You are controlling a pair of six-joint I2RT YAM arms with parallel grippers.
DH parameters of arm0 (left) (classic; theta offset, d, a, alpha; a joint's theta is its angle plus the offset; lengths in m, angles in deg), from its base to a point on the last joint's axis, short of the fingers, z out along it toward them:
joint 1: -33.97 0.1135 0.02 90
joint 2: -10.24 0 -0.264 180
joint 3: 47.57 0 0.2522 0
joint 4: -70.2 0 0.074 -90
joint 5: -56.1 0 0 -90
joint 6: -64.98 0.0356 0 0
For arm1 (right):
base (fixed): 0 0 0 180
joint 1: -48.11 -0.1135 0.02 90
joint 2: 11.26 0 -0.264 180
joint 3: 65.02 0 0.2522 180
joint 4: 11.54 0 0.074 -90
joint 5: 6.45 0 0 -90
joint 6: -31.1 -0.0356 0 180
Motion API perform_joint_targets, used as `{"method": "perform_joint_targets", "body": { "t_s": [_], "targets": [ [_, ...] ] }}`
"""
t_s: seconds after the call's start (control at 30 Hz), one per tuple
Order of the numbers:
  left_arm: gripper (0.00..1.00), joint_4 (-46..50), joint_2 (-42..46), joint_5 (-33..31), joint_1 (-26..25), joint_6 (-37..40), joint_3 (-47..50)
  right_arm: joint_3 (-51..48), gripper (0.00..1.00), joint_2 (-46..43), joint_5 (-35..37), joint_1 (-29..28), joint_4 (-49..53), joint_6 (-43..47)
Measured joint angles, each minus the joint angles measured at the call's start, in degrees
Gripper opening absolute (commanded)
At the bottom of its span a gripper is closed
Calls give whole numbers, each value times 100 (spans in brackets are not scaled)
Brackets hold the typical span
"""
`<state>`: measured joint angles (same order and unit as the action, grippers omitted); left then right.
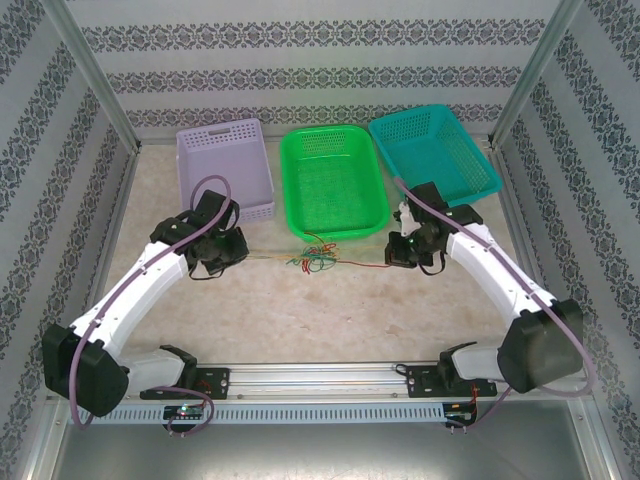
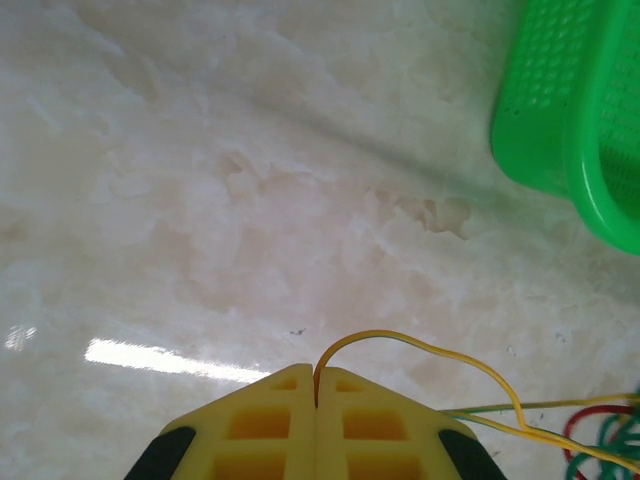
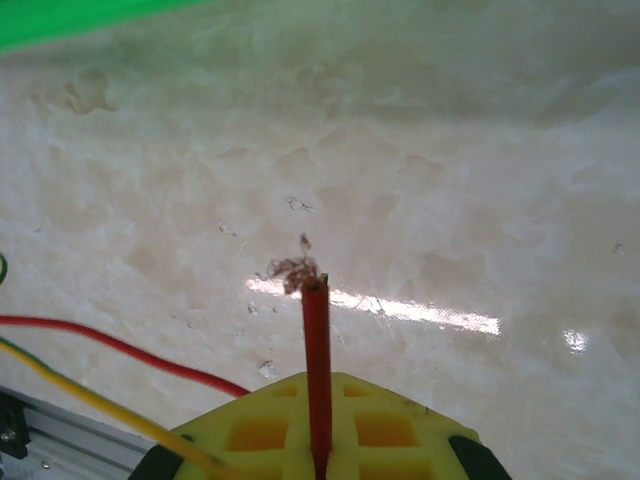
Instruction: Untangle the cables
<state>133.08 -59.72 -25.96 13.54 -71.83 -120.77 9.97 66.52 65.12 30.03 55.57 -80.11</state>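
A tangle of red, green and yellow cables [image 1: 316, 260] lies mid-table in front of the green basket. My left gripper [image 1: 222, 250] sits to its left, shut on the yellow cable [image 2: 420, 348], which loops out of the closed yellow fingers [image 2: 260, 425] and runs right toward the tangle. My right gripper [image 1: 400, 246] sits to the right of the tangle, shut on the red cable [image 3: 317, 345]; its frayed copper end [image 3: 295, 268] sticks out past the fingertips. Another stretch of red cable [image 3: 120, 348] and a yellow strand [image 3: 90, 395] cross the lower left of the right wrist view.
Three baskets line the back: purple [image 1: 224, 165], green [image 1: 332, 180] and teal [image 1: 434, 152]. The green basket's corner [image 2: 580, 110] is close at the upper right of the left wrist view. A metal rail [image 1: 320, 380] runs along the near edge.
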Motion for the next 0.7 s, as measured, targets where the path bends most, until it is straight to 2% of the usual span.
{"method": "perform_joint_targets", "body": {
  "t_s": [0.13, 0.27, 0.37, 0.5, 0.6, 0.7],
  "targets": [
    [0, -291, -234, 420, -111, -72, 481, -33, 2, 767, 42, -562, -48, 31],
    [0, -570, -645, 778, -398, -205, 807, -306, 32, 1102, 50, -918, -190, -44],
    [0, -680, -789, 933, -516, -321, 966, -323, 41, 1060, 208, -918, -219, -120],
    [0, -841, -793, 1012, -546, -426, 975, -310, 45, 540, 868, -1187, -216, -278],
    [0, -907, -793, 1051, -546, -466, 975, -227, 42, -107, 1362, -1705, -216, -507],
    [0, -942, -793, 1088, -551, -470, 975, -133, 42, -492, 1456, -2203, -308, -977]
  ]
}}
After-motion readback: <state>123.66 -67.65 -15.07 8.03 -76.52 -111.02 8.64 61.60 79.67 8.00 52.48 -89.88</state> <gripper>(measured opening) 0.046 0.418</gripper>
